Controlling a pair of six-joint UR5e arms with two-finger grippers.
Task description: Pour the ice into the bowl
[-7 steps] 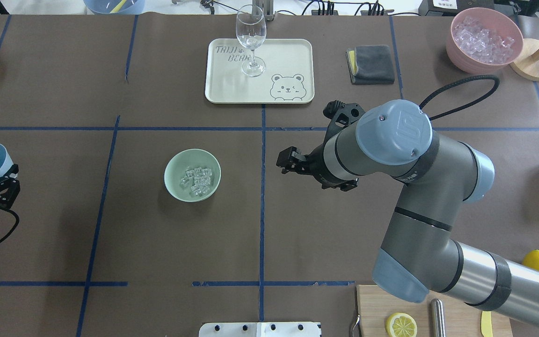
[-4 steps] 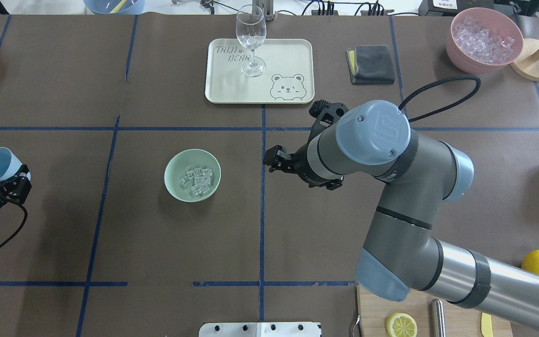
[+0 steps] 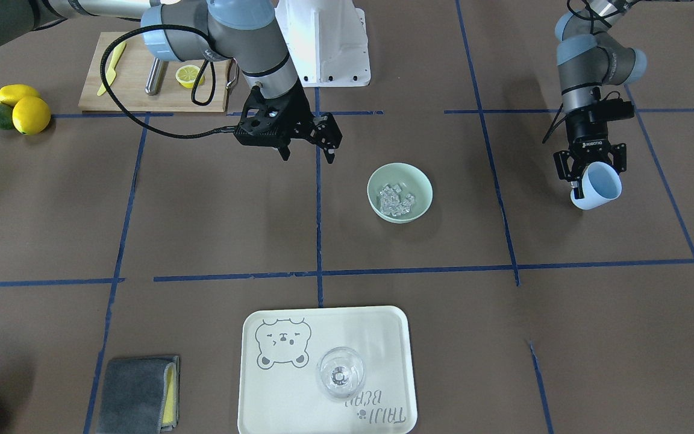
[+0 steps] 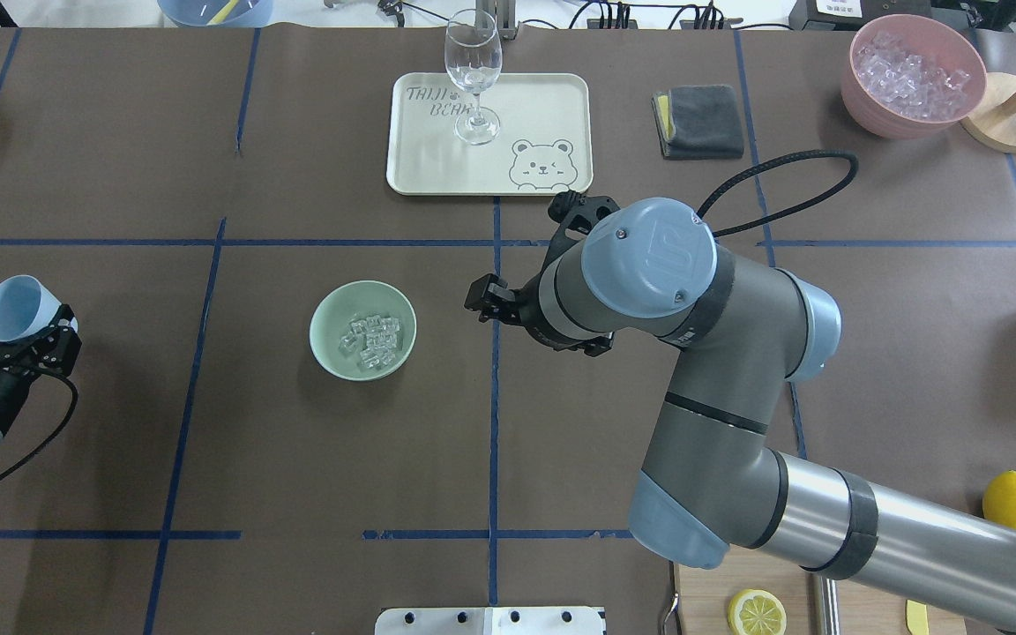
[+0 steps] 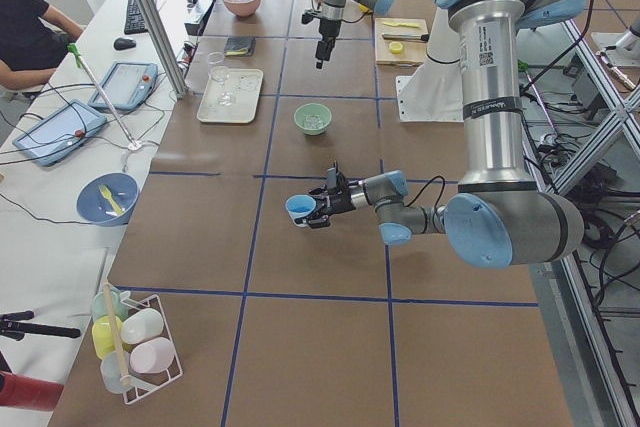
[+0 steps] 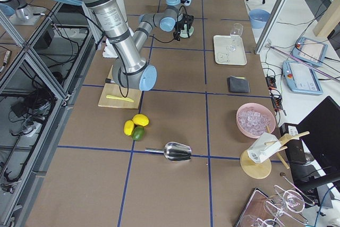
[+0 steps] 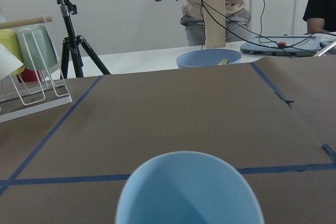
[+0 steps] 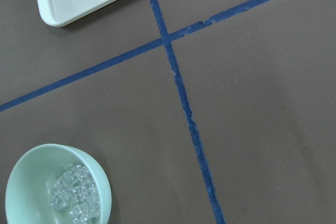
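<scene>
The pale mint-green bowl (image 4: 323, 319) sits left of the table's middle, with a small heap of clear ice (image 4: 371, 339) inside. It also shows in the front view (image 3: 422, 181) and in the right wrist view (image 8: 23, 182), ice (image 8: 76, 198) in it. My left gripper (image 4: 21, 332) is shut on a light blue cup (image 4: 16, 306) at the table's left edge, far from the bowl; the cup (image 7: 189, 192) looks empty. My right gripper (image 3: 308, 155) is open and empty, hovering just right of the bowl.
A cream tray (image 4: 552, 106) with a wine glass (image 4: 473, 75) stands at the back. A grey cloth (image 4: 700, 121) and a pink container of ice (image 4: 912, 75) are at the back right. Lemons (image 4: 1015, 496) and a cutting board (image 3: 136, 66) lie near my right base.
My right arm has moved left, bringing its open gripper closer to the bowl. My left gripper has shifted right and slightly nearer with the cup. The bowl and ice have not moved.
</scene>
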